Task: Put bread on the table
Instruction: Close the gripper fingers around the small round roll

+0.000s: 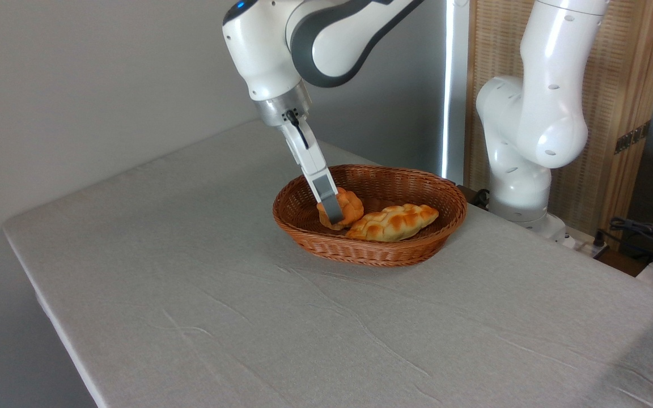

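- Reaching down from the upper middle of the frame, the white arm [281, 51] slanted toward the lower right, and its end effector [333, 212] sat inside the wicker basket [372, 249].
- One grey finger [328, 201] lay across the front of the bread [349, 207], its tip low against the bun's near side; the second finger was hidden behind it.
- Whether the end effector was clamped on the bread or merely set around it could not be told from this view.
- The bread rested in the left half of the basket, just right of the centre of the frame, its lobed orange top showing to the right of the finger.
- A longer braided loaf [393, 222] lay in the same basket to the bread's right, just beside it and possibly touching.
- The basket stood on the bench [219, 294] toward its far edge, upper centre of the grey cloth.
- The cloth was wrinkled, with creases running across the lower middle of the frame.
- The arm's base column [525, 141] rose at the upper right, beyond the bench's far edge.
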`<state>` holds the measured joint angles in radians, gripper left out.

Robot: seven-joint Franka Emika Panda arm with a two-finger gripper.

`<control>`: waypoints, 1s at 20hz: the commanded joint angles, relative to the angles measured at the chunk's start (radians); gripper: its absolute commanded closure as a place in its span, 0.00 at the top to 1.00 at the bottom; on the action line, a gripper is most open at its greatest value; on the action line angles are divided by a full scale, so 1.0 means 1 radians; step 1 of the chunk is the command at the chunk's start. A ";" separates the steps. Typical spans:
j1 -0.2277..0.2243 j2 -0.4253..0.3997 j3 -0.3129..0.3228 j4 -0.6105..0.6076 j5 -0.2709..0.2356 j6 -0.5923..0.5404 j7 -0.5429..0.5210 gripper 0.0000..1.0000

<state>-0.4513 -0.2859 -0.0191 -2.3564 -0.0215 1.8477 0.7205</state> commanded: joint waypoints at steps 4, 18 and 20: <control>-0.001 0.005 0.001 -0.035 -0.006 0.039 0.019 0.63; 0.000 -0.013 0.001 0.012 0.057 0.024 0.014 0.27; -0.001 -0.010 0.002 0.058 0.086 -0.016 0.014 0.29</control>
<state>-0.4512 -0.2893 -0.0196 -2.3622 0.0163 1.8671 0.7210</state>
